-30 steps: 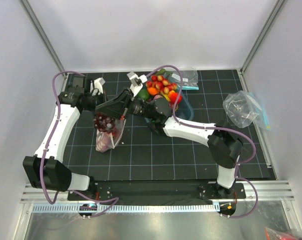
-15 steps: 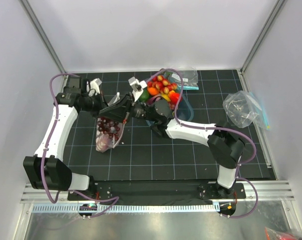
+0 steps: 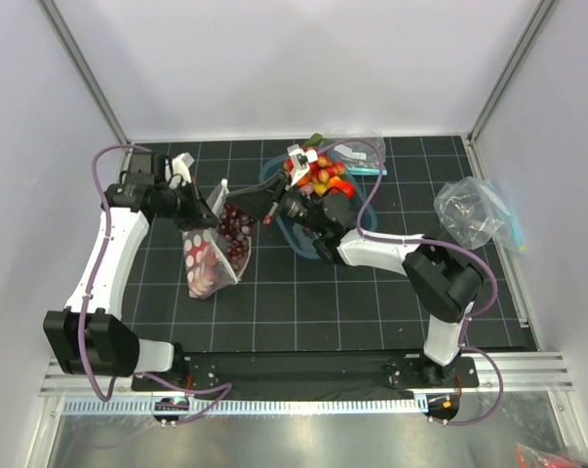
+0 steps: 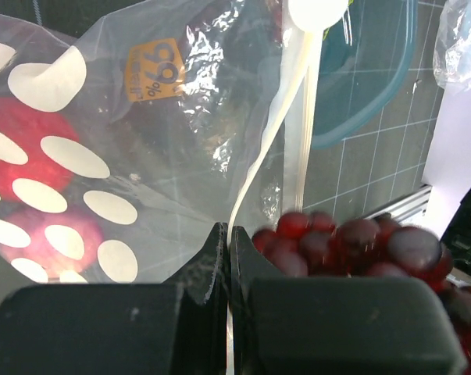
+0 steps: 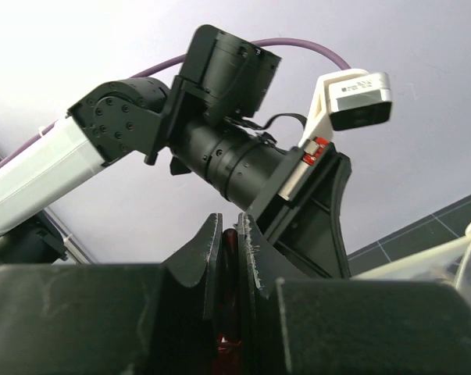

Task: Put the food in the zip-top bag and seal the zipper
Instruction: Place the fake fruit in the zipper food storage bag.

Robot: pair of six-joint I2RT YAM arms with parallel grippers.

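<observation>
The white-dotted zip-top bag (image 3: 208, 261) lies at the left, its mouth lifted; the left wrist view (image 4: 87, 156) also shows it. My left gripper (image 3: 198, 207) is shut on the bag's zipper rim (image 4: 276, 148), its jaws (image 4: 229, 244) pressed on the white strip. A red tomato (image 4: 20, 144) and a pink onion (image 4: 51, 238) show through the bag. My right gripper (image 3: 253, 203) is shut on the dark purple grape bunch (image 3: 237, 230), with a grape pinched between the jaws (image 5: 230, 234). The grapes (image 4: 348, 246) hang at the bag's mouth; I cannot tell whether they are inside.
The blue tray (image 3: 365, 210) with several toy fruits (image 3: 318, 175) stands behind the right gripper. Plain clear bags lie at the right (image 3: 469, 210) and at the back (image 3: 369, 148). The left arm's wrist (image 5: 219, 148) fills the right wrist view. White walls enclose the table.
My right gripper has pulled back to the right with the grape bunch. The left gripper has stayed in place with the bag's rim.
</observation>
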